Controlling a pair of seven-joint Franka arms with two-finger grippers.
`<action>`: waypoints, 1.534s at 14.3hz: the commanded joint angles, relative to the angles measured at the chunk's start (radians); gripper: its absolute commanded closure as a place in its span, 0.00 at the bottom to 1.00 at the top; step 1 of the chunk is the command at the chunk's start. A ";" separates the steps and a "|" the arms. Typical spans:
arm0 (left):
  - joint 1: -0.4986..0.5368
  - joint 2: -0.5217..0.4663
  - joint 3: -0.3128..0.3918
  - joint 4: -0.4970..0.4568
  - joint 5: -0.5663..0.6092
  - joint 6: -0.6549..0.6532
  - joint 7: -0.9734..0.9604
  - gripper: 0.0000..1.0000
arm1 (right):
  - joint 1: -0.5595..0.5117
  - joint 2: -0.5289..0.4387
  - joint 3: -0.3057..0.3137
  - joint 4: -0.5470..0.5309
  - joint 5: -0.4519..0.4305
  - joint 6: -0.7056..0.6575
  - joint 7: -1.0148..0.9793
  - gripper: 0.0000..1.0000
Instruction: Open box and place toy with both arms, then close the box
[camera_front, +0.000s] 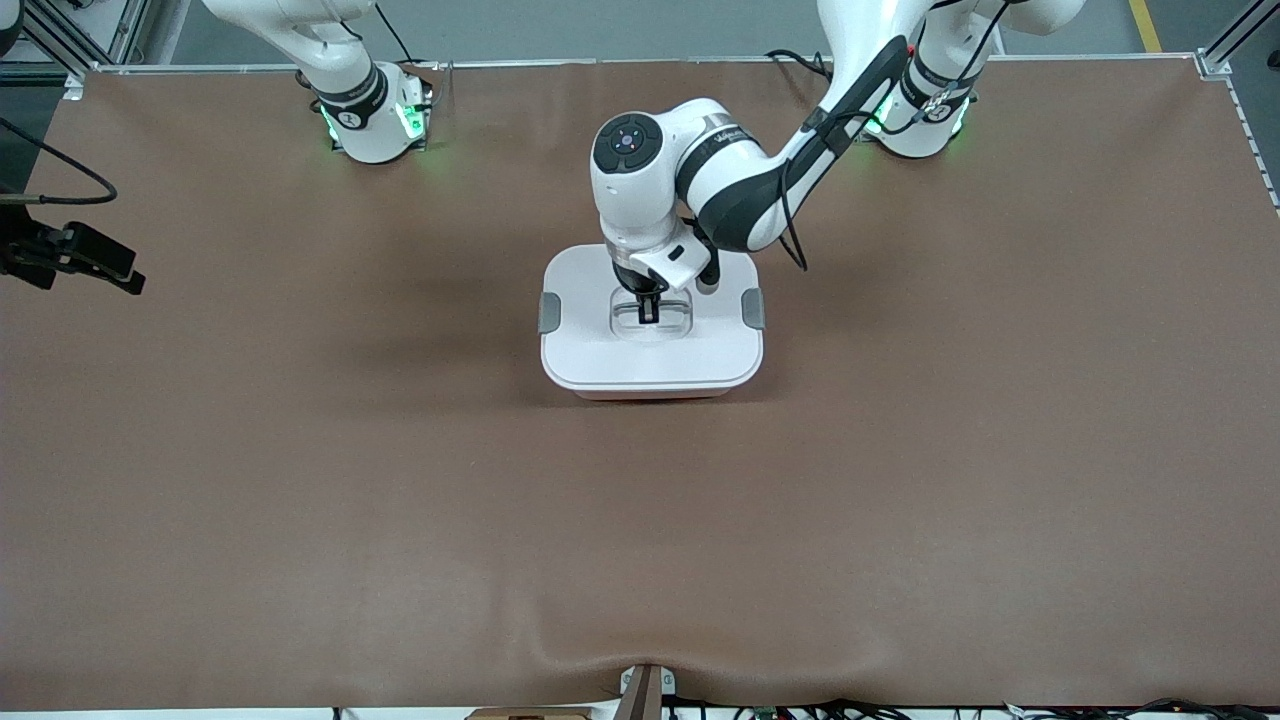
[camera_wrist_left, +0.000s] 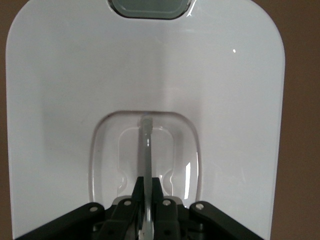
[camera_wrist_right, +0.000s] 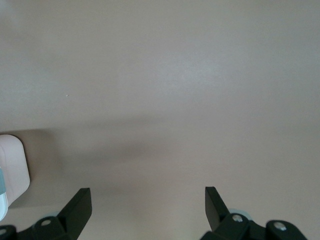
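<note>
Lid-closing step: my left end effector (camera_front: 648, 310) pinches the box (camera_front: 651, 350) lid handle (camera_wrist_left: 146, 145), needing to let go; right end effector (camera_wrist_right: 147, 210) waits open over the table (camera_front: 300, 480).

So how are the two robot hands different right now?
The left gripper is down in the dip of the box's white lid, while the right gripper hangs over bare brown table toward the right arm's end. The left gripper's jaws are shut on the lid's handle; the right gripper's jaws are open and hold nothing. Both are black with two fingers.
</note>
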 joint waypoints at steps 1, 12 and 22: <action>0.004 0.027 0.005 0.018 0.031 -0.008 -0.015 0.96 | -0.013 0.005 0.009 0.014 0.002 -0.035 0.005 0.00; 0.050 -0.029 0.008 0.063 0.034 -0.100 0.041 0.00 | -0.010 0.005 0.010 0.016 0.002 -0.040 0.005 0.00; 0.193 -0.153 0.006 0.086 0.022 -0.204 0.334 0.00 | -0.011 0.005 0.010 0.016 0.002 -0.040 0.003 0.00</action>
